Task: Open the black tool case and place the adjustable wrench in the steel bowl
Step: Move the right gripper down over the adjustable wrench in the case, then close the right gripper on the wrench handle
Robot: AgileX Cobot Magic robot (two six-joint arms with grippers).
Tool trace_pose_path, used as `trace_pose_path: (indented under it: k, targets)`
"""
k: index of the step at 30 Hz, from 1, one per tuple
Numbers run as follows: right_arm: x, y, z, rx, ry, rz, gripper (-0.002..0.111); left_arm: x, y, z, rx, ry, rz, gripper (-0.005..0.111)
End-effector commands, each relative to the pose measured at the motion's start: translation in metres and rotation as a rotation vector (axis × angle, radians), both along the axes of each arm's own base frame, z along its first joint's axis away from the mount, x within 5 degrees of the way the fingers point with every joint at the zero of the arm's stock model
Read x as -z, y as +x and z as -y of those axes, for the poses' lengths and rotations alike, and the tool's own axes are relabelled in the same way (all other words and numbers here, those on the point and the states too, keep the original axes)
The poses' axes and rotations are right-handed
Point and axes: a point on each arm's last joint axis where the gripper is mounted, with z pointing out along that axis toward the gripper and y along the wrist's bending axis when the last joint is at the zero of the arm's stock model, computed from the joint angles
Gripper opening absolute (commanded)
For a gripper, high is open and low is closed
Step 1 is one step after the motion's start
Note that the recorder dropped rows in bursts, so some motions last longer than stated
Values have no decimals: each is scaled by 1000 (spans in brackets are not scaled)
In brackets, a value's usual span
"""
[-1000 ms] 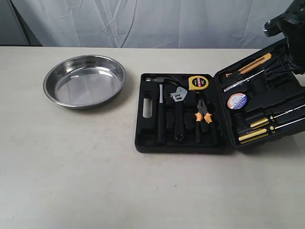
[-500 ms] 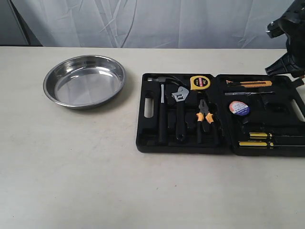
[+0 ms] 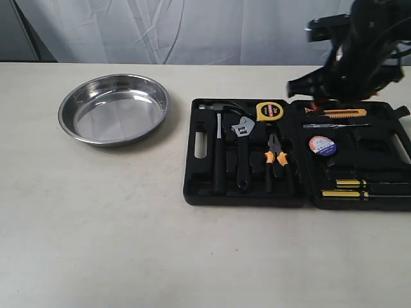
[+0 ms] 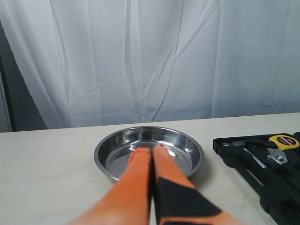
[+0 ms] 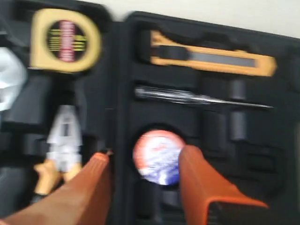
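The black tool case (image 3: 253, 192) lies open flat on the table. The adjustable wrench (image 3: 241, 154) rests in its left half, silver head toward the back, between the hammer (image 3: 217, 154) and the orange-handled pliers (image 3: 275, 156). The steel bowl (image 3: 113, 109) stands empty at the left. My right gripper (image 5: 145, 159) is open, hovering over the case's right half above a round tape roll (image 5: 157, 157); the wrench's silver head (image 5: 7, 86) shows blurred at the edge. My left gripper (image 4: 151, 151) is shut on nothing, pointing at the bowl (image 4: 101, 157); it is out of the exterior view.
A yellow tape measure (image 3: 270, 111) sits behind the wrench. The right half holds a yellow utility knife (image 3: 337, 113) and yellow-handled screwdrivers (image 3: 350, 187). The right arm (image 3: 350, 58) shows blurred above the case's back edge. A white curtain hangs behind the table.
The case lid dropped from tilted to fully flat. The right arm then swung left, from the far right edge to above the case's back.
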Motion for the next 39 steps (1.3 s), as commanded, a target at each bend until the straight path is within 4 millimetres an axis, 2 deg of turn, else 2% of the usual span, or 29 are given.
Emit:
trace_pose_path:
  k: [1, 5, 7, 9, 12, 14, 19, 24, 30, 39]
  targets:
    - [18, -6, -57, -136, 64, -11, 44, 1, 0, 0, 6, 5, 2, 0]
    - [35, 0, -96, -151, 121, -74, 44, 1, 0, 0, 6, 5, 2, 0]
    - [45, 8, -110, -132, 125, -105, 44, 1, 0, 0, 6, 5, 2, 0]
    - [53, 16, -116, -72, 151, -106, 44, 1, 0, 0, 6, 5, 2, 0]
    - [66, 21, -119, -58, 158, -108, 44, 1, 0, 0, 6, 5, 2, 0]
    - [80, 24, -114, -16, 126, -130, 43, 1, 0, 0, 6, 5, 2, 0]
    - [98, 26, -109, 17, 100, -172, 37, 1, 0, 0, 6, 5, 2, 0]
    - [133, 22, -103, 55, 48, -274, 36, 1, 0, 0, 6, 5, 2, 0]
    - [134, 20, -103, 66, 46, -299, 36, 1, 0, 0, 6, 5, 2, 0]
    - [107, 20, -103, 62, 68, -258, 36, 1, 0, 0, 6, 5, 2, 0]
